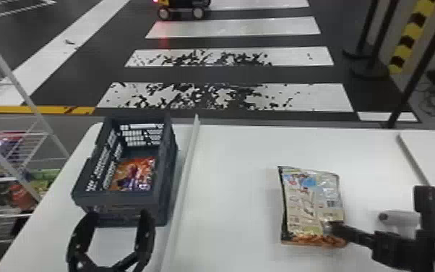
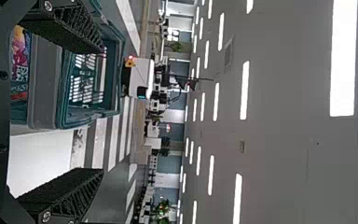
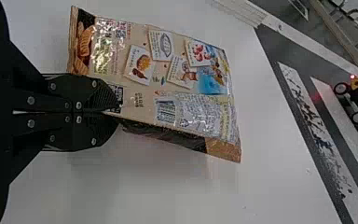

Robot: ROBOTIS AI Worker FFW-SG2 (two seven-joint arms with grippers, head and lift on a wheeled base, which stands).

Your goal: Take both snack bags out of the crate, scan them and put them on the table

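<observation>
Right gripper (image 1: 330, 228) is clenched on the edge of a tan snack bag (image 1: 309, 206), near the end with the orange-brown food printed on it; from my right wrist camera I see the two fingers closed together on the film. The bag's barcode (image 3: 166, 111) side faces up toward the head camera. I've got this bag over the right part of the white table (image 1: 227, 188), though I can't tell whether its underside touches the top.

Over on the other side, my left gripper (image 1: 118, 216) is empty and released, its fingers well spread at the near end of the dark crate (image 1: 119, 199). I can't make out whether the tips touch it. Inside the crate, on its floor toward the near end, lies the other snack bag (image 1: 133, 175), orange and purple.

Beyond that, a raised white strip (image 1: 188, 155) runs along the table just right of the crate. A grey-white device (image 1: 401, 219) lies on the table right of the tan bag, partly behind my right arm. Left of the table stands a white wire rack (image 1: 29, 102).
</observation>
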